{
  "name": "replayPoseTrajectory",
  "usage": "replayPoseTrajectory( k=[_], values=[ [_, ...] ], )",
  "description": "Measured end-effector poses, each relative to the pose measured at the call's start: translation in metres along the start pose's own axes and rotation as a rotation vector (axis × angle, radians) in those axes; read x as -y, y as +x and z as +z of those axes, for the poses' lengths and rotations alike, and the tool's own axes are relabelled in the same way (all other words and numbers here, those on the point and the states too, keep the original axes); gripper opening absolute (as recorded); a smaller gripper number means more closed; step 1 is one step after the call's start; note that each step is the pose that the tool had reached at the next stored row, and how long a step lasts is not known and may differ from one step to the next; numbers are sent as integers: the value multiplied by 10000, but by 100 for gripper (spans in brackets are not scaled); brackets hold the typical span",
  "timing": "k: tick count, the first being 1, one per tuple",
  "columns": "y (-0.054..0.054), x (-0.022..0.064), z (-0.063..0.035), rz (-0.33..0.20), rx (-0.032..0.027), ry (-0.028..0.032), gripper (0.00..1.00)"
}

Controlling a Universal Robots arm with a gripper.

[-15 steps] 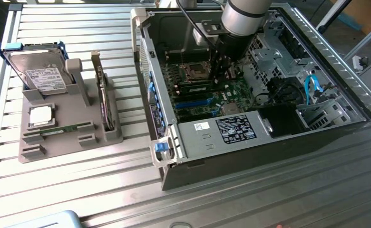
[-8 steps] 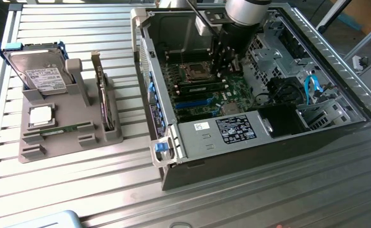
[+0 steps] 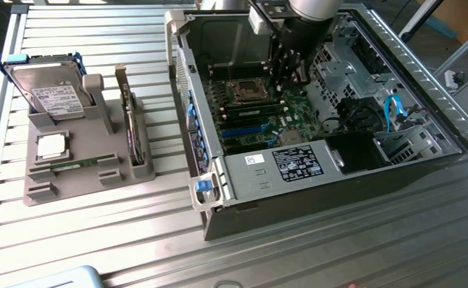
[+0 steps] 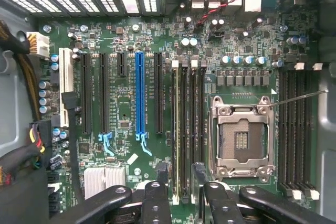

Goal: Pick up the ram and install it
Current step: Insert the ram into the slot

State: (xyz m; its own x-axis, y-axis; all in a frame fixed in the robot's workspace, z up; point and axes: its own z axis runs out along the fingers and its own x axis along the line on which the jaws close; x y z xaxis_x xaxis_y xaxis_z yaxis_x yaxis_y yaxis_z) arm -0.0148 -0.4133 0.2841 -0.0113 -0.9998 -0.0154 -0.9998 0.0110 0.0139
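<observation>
A green ram point(image 3: 84, 162) stick stands on its long edge in the grey holder point(image 3: 74, 180) on the exterior view's left. A second ram point(image 3: 254, 111) stands seated in a memory slot on the motherboard point(image 4: 126, 103) inside the open computer case point(image 3: 242, 180). My gripper point(image 3: 286, 81) hangs inside the case just above that seated stick. In the wrist view my gripper point(image 4: 181, 195) is open. Its black fingers point(image 4: 156, 198) straddle the memory slots, with the seated ram's thin edge point(image 4: 181, 182) running between them, and nothing is held.
The holder also carries a silver hard drive point(image 3: 51, 93), an upright expansion card point(image 3: 126, 114) and a small square chip point(image 3: 50, 146). An empty CPU socket point(image 4: 241, 140) sits beside the slots, with more memory slots point(image 4: 296, 124) beyond it. Cables point(image 3: 390, 111) and a drive cage fill the case's far side.
</observation>
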Motion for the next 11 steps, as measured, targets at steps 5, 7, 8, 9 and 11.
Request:
replayPoseTrajectory(
  k=[5,7,8,9,11],
  values=[
    [-4,-2,-145,1,-16,0,32],
    [-5,-3,-216,0,-21,0,32],
    [-6,-3,-238,1,-22,1,32],
    [-7,-4,-276,1,-28,-1,32],
    [-9,-5,-320,1,-33,0,32]
  ],
)
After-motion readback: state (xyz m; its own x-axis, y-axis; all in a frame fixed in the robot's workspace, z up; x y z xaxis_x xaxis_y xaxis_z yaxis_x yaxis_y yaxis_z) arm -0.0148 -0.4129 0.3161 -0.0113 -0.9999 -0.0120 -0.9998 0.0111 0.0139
